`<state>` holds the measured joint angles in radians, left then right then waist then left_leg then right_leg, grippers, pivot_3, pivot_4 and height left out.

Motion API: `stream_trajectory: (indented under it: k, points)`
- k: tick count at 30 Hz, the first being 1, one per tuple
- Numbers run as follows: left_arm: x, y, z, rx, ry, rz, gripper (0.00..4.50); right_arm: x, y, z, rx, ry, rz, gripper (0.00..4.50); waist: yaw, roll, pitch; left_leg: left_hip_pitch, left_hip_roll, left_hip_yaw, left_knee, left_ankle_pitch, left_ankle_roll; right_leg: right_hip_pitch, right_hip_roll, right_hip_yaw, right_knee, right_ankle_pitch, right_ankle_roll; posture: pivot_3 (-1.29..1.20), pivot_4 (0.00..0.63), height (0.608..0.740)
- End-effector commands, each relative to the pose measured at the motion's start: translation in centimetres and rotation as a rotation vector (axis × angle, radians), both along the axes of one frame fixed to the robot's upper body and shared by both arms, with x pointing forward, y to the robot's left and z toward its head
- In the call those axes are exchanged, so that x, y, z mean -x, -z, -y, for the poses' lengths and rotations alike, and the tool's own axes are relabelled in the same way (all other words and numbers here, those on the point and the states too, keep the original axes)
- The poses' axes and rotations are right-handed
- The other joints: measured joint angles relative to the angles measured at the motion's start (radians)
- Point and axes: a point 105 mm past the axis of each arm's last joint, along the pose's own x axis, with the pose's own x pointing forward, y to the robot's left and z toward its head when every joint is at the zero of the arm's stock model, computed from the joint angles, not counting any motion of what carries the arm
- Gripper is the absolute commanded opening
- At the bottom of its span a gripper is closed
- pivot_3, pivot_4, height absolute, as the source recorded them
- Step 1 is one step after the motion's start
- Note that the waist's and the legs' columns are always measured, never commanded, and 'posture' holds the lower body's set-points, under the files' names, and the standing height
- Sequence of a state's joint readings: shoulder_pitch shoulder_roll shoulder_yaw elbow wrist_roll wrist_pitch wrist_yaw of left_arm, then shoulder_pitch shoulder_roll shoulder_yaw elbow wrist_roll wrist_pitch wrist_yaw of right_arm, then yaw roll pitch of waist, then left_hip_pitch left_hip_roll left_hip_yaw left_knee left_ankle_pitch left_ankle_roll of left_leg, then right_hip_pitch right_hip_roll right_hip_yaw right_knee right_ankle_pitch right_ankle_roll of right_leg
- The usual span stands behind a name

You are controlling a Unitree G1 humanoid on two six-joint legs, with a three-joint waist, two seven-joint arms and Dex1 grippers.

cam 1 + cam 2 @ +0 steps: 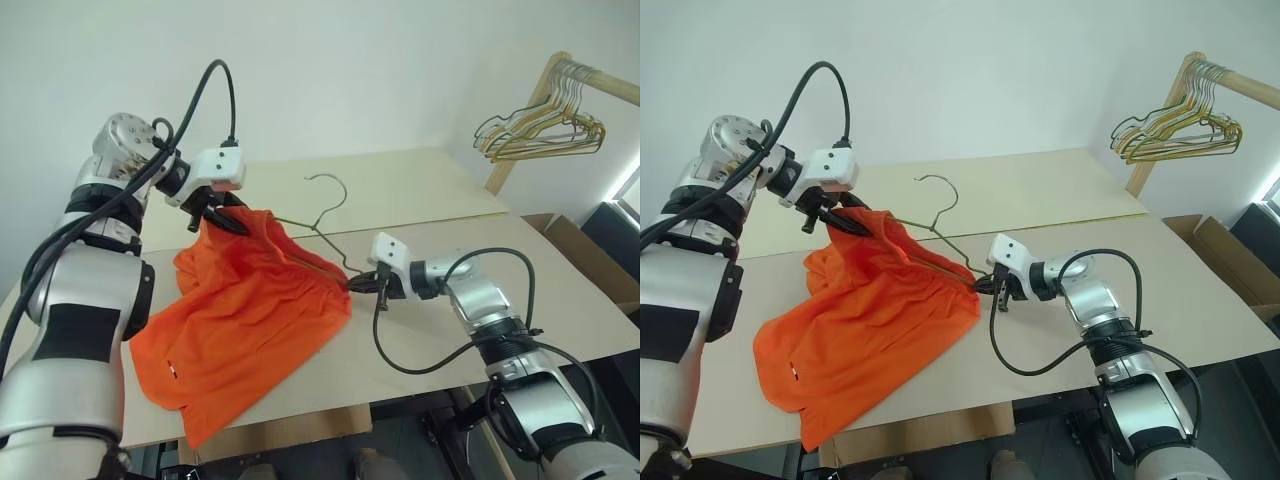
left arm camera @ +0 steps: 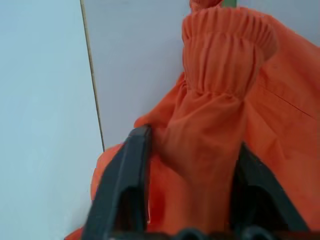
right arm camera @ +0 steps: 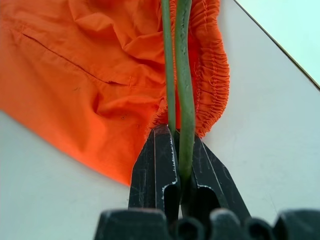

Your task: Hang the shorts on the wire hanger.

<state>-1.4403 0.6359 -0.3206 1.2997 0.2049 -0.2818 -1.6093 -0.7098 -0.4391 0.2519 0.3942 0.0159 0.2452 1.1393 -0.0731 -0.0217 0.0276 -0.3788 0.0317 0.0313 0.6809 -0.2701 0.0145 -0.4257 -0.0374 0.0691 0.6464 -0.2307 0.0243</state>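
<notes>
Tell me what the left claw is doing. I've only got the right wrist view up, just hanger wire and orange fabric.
Observer: The left claw is pinching a bunch of the shorts just below the gathered waistband, and that part is lifted off the table.
Operator: Where's the hook?
Observer: The hook of the wire hanger stands clear of the fabric, up between the left claw and the right claw.
Operator: And the rest of the shorts?
Observer: The legs lie spread on the table, reaching toward its near edge.
</notes>
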Motion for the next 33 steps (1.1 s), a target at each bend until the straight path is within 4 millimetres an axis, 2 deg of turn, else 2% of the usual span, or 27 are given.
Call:
stream_trajectory:
  k: [1,2,8,15,19,22,28,33]
  points:
    - [-0.1,-1.2,0.2,0.021,0.007,0.032,0.43,-0.1,-1.5,-0.4,0.008,-0.031,0.083,0.00,0.000,0.000,0.000,0.000,0.000,0.000,0.000,0.000,0.000,0.000,0.000,0.000,0.000,0.000,0.000,-0.03,0.000,0.740]
    - [0.0,-1.1,0.2,0.021,0.006,0.030,0.05,-0.1,-1.4,-0.4,0.005,-0.029,0.079,0.00,0.000,0.000,0.000,0.000,0.000,0.000,0.000,0.000,0.000,0.000,0.000,0.000,0.000,0.000,0.000,-0.03,0.000,0.740]
    - [0.0,-0.4,-0.2,0.002,0.000,0.010,0.02,-0.3,-1.4,-0.5,0.005,-0.015,0.109,0.00,0.000,0.000,0.000,0.000,0.000,0.000,0.000,0.000,0.000,0.000,0.000,0.000,0.000,0.000,0.000,-0.03,0.000,0.740]
    - [-0.3,-0.2,-0.2,-0.020,0.006,0.055,0.02,-0.8,-2.1,-0.8,-0.025,0.015,0.291,0.00,0.000,0.000,0.000,0.000,0.000,0.000,0.000,0.000,0.000,0.000,0.000,0.000,0.000,0.000,0.000,-0.03,0.000,0.740]
    - [-0.1,-0.5,-0.3,-0.021,0.033,0.076,0.00,-0.2,-1.9,-0.7,-0.023,-0.010,0.297,1.19,-0.001,0.000,0.000,0.000,0.000,0.000,0.000,0.000,0.000,0.000,0.000,0.000,0.000,0.000,0.000,-0.04,0.000,0.740]
    - [-0.3,-1.1,-0.2,0.006,0.021,0.104,0.00,-0.7,-2.0,-0.1,-0.047,0.059,0.281,2.27,-0.002,0.000,0.000,0.000,0.000,0.000,0.000,0.000,0.000,0.000,0.000,0.000,0.000,0.000,0.000,-0.04,0.000,0.740]
    - [-0.4,-2.5,0.1,0.098,0.020,0.155,0.00,-0.9,-1.2,3.7,-0.049,0.199,0.207,4.37,0.001,0.000,0.000,0.000,0.000,0.000,0.000,0.000,0.000,0.000,0.000,0.000,0.000,0.000,0.000,-0.05,0.000,0.740]
    - [0.1,-3.3,0.0,0.137,0.056,0.169,0.00,0.5,0.8,6.8,-0.092,0.300,0.098,4.37,0.001,0.000,0.000,0.000,-0.001,0.000,0.000,0.000,0.000,0.001,-0.001,0.000,-0.001,0.000,0.000,-0.04,0.000,0.740]
